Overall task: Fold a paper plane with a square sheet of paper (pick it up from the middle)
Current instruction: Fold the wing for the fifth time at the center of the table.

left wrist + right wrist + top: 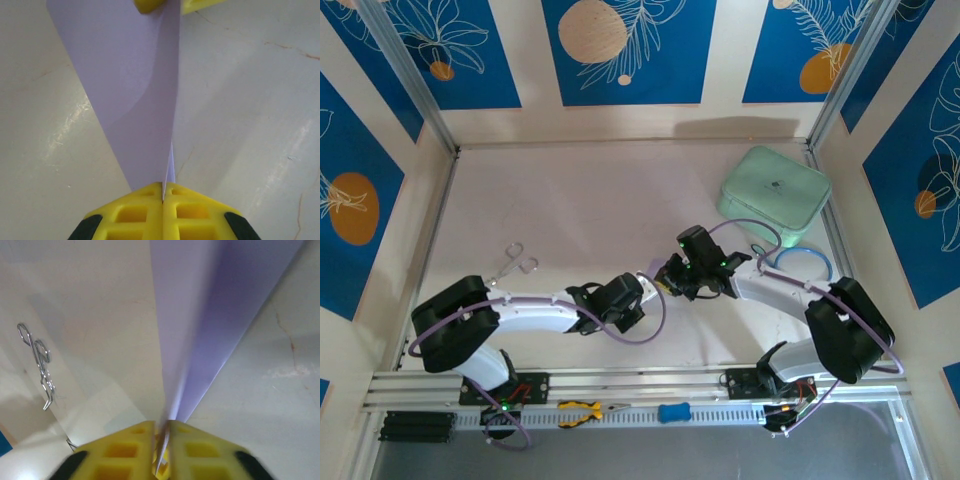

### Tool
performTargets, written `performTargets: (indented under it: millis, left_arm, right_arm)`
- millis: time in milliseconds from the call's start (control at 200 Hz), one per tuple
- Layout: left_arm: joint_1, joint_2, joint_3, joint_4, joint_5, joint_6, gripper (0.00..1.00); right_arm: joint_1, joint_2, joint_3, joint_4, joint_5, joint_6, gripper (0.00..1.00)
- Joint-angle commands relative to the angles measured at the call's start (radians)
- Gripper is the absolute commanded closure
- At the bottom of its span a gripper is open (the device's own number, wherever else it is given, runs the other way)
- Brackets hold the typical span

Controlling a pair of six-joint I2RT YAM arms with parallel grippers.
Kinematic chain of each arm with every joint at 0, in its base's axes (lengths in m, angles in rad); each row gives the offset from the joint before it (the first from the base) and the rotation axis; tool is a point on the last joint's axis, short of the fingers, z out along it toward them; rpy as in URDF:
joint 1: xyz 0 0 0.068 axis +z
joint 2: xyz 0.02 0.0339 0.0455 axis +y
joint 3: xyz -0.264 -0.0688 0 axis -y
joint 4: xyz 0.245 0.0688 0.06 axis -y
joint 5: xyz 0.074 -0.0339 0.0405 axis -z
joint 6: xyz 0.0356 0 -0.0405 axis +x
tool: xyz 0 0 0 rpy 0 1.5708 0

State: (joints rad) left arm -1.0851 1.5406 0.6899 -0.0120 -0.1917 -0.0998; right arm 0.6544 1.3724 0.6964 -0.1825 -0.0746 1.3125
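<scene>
Pale bench (570, 200) below; above it the folded paper (140, 100) is stretched between the arms, left jaws clenched on one end, right jaws a slit apart round the other, grip unclear. I'd hold it taut and run the crease evenly.

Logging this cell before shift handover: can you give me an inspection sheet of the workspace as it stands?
Surface: pale table, faint cracks and scuffs.
Job's things: folded lavender paper, held at one end.
Clutter: mint-green case far right, blue ring beside it; metal forceps left; yellow pliers and a blue item on the near rail.
Grippers: left gripper shut on the paper; right gripper slightly open round the other end.
Cables: purple cable loops off the wrists.
Surroundings: blue leaf-print panels.
</scene>
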Motion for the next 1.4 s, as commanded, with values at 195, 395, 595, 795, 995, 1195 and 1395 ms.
performTargets:
  millis: [195, 395, 595, 795, 995, 1195, 1395]
  left_arm:
    - [0.028, 0.063, 0.038, 0.012, 0.178, -0.111, 0.98]
    - [0.061, 0.1, 0.053, 0.024, 0.291, -0.139, 0.94]
    - [0.088, 0.125, 0.074, 0.019, 0.37, -0.155, 0.92]
    - [0.113, 0.16, 0.113, -0.007, 0.44, -0.193, 0.92]
    - [0.138, 0.201, 0.136, 0.006, 0.544, -0.244, 0.99]
    - [0.169, 0.221, 0.152, 0.01, 0.591, -0.304, 1.0]
    - [0.243, 0.214, 0.106, 0.041, 0.57, -0.438, 1.0]
  right_arm:
    - [-0.042, -0.146, -0.04, -0.158, 0.076, -0.038, 0.55]
    - [-0.078, -0.233, -0.093, -0.175, 0.068, -0.05, 0.54]
    - [-0.083, -0.244, -0.126, -0.137, 0.027, -0.055, 0.54]
    - [-0.08, -0.226, -0.151, -0.093, -0.02, -0.072, 0.64]
    - [-0.076, -0.23, -0.188, -0.058, -0.035, -0.079, 0.87]
    - [-0.065, -0.225, -0.222, 0.0, -0.018, -0.112, 0.91]
    - [-0.054, -0.197, -0.223, 0.048, -0.006, -0.162, 0.92]
